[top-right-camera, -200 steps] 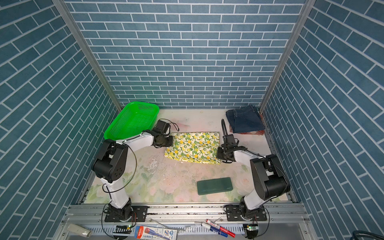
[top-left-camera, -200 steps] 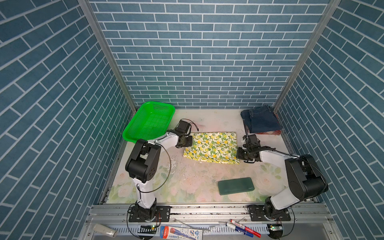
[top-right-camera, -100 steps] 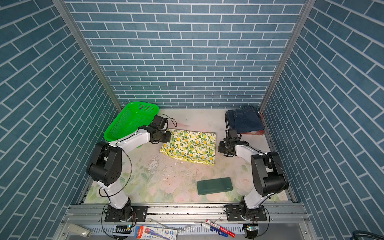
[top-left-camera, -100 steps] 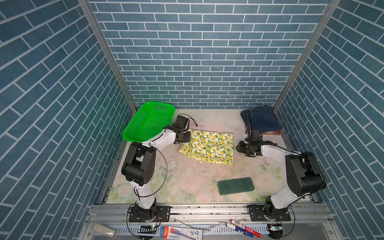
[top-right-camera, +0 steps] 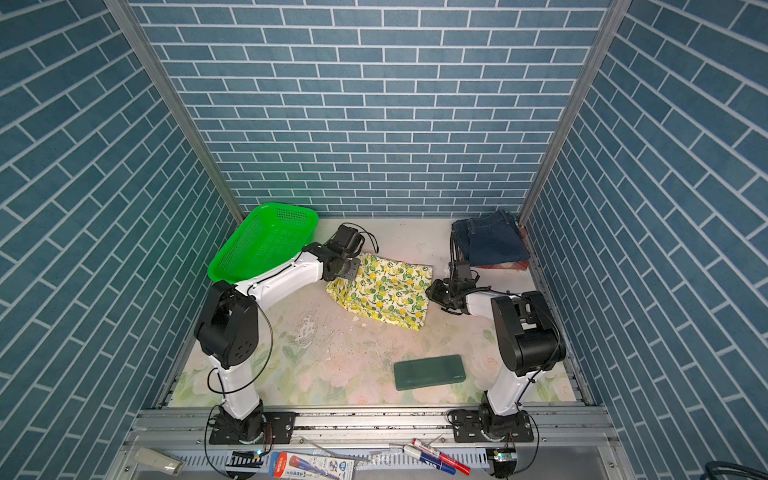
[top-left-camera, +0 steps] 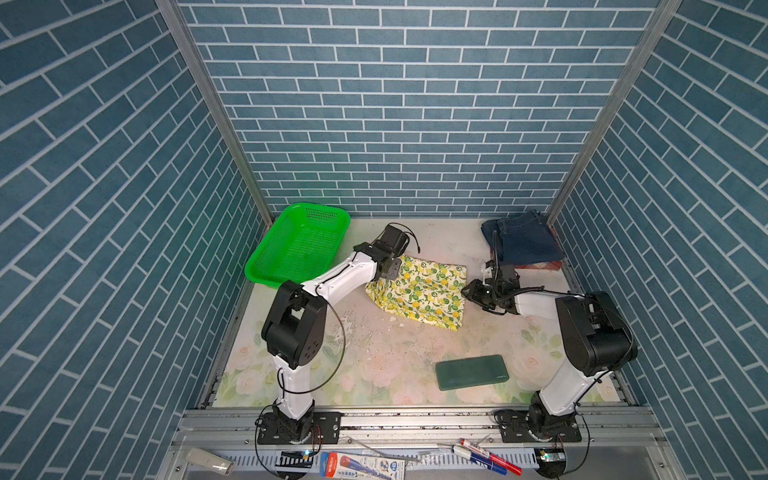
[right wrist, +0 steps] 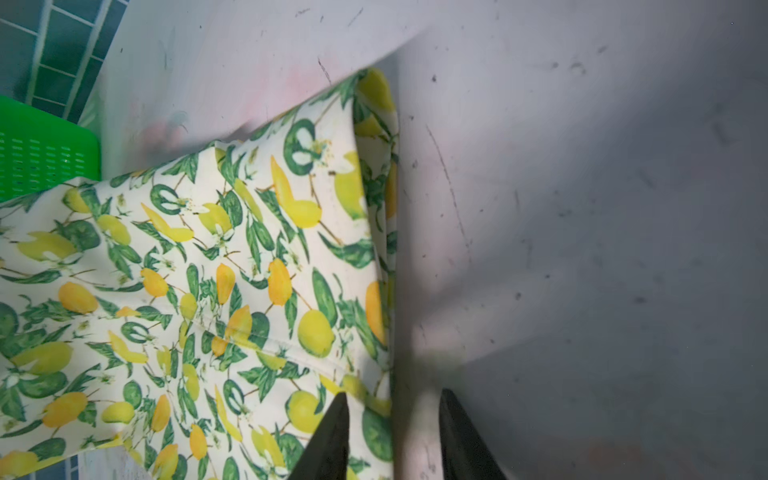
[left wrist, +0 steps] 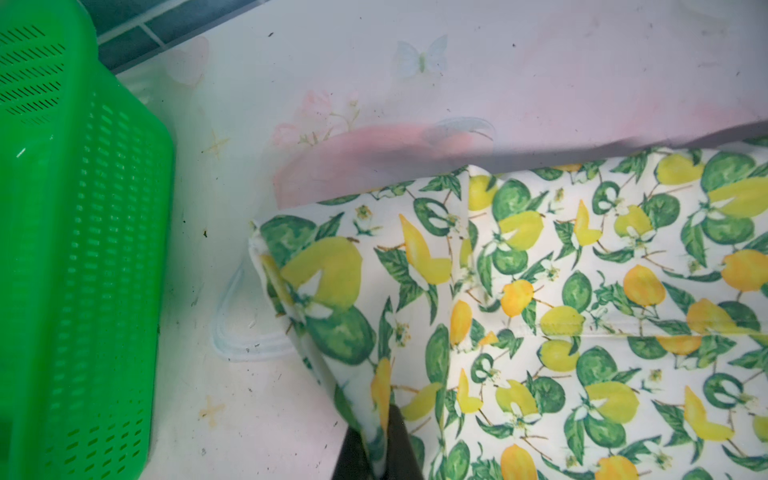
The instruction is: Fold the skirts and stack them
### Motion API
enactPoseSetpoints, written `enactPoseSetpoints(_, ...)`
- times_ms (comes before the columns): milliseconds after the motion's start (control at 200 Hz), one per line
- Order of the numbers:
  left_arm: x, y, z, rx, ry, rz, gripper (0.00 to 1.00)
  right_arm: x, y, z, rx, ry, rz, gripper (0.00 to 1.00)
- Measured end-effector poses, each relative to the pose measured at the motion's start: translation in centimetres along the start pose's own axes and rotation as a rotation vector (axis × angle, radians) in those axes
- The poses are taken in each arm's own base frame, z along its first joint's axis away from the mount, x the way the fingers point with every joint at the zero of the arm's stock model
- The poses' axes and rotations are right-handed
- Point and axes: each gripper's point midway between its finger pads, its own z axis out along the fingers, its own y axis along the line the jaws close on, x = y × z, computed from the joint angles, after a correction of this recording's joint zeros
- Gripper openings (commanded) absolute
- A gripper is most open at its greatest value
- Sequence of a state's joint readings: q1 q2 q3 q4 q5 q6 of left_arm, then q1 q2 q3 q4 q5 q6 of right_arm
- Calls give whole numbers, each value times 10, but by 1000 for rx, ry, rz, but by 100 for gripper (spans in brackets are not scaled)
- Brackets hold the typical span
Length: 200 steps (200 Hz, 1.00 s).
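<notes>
At the desk's [top-left-camera: 374,365] far right corner the folded denim skirt [top-left-camera: 523,243] lies on the plaid skirt [top-left-camera: 540,266]; the lemon-print skirt [top-left-camera: 419,293], mid-desk, is left to stack. Left tool [left wrist: 376,436] pinches its left edge; right tool [right wrist: 392,395] gapes astride its opposite edge. Since a second ago, the skirt has skewed, gripped edge raised.

Skirts, three: one cream cloth skirt with yellow lemon and green leaf print [top-left-camera: 419,293], one dark blue denim skirt [top-left-camera: 525,243], one rust-red and cream plaid skirt [top-left-camera: 540,265] showing only as an edge beneath the denim. One bright green plastic mesh basket [top-left-camera: 316,206], one flat dark green rectangular slab [top-left-camera: 472,372], two white-and-black robot arms, left arm [top-left-camera: 345,278] and right arm [top-left-camera: 536,303]. Also one printed card packet [top-left-camera: 361,465], one small grey block [top-left-camera: 210,459], and marker pens [top-left-camera: 494,461], seemingly two.
</notes>
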State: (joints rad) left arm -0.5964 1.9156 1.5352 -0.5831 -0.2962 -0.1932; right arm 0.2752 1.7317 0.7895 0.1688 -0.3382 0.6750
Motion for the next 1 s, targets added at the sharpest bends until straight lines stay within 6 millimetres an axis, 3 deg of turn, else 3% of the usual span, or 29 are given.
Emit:
enactPoseSetpoints(210, -10, -32, -5, -11, -15, 67, 0, 6, 3, 7, -19, 1, 29, 4)
enactPoseSetpoints(420, -24, -45, -19, 5, -54, 76, 0, 10, 10, 10, -39, -13, 37, 1)
enactPoseSetpoints(750, -23, -46, -19, 4, -50, 81, 0, 22, 26, 16, -51, -36, 36, 0)
enactPoseSetpoints(1000, -23, -70, -25, 36, -64, 119, 0, 28, 40, 26, -101, -53, 71, 0)
